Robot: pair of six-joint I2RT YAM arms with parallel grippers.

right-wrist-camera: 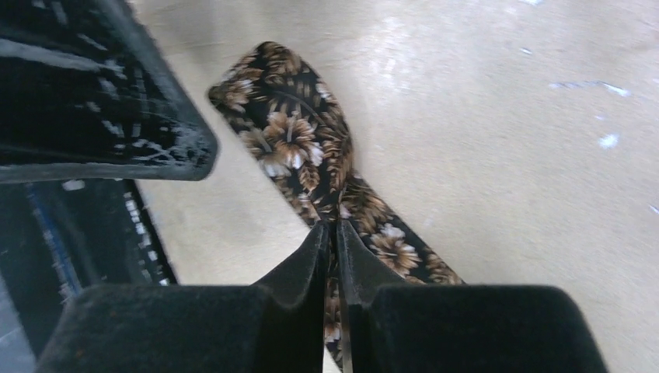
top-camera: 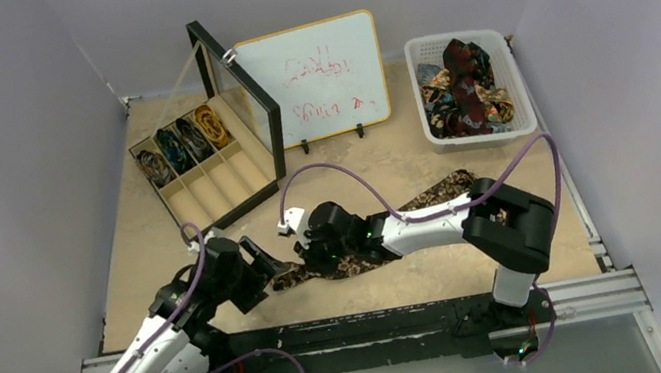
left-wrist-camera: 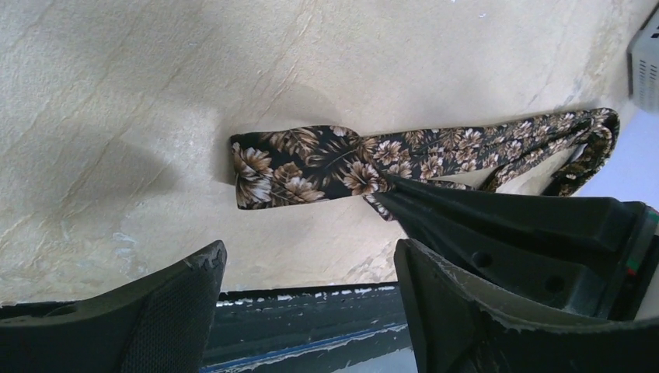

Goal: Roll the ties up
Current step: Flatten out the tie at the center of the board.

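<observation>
A black tie with a brown-gold leaf pattern (top-camera: 434, 193) lies loose on the tan table, its end pointing left toward my left arm. My right gripper (top-camera: 305, 250) is shut on it a short way back from that end; in the right wrist view (right-wrist-camera: 336, 231) the fabric (right-wrist-camera: 289, 128) is pinched between the two fingers. My left gripper (top-camera: 268, 261) is open and empty just left of the tie's end. In the left wrist view its jaws (left-wrist-camera: 307, 268) stand wide apart, with the tie (left-wrist-camera: 299, 165) ahead of them on the table.
A black divided box (top-camera: 202, 172) with an upright glass lid (top-camera: 240, 95) stands at back left and holds several rolled ties (top-camera: 184, 140). A whiteboard (top-camera: 318, 77) stands behind. A white basket (top-camera: 512, 80) of loose ties sits at back right. The black rail (top-camera: 380, 325) runs along the near edge.
</observation>
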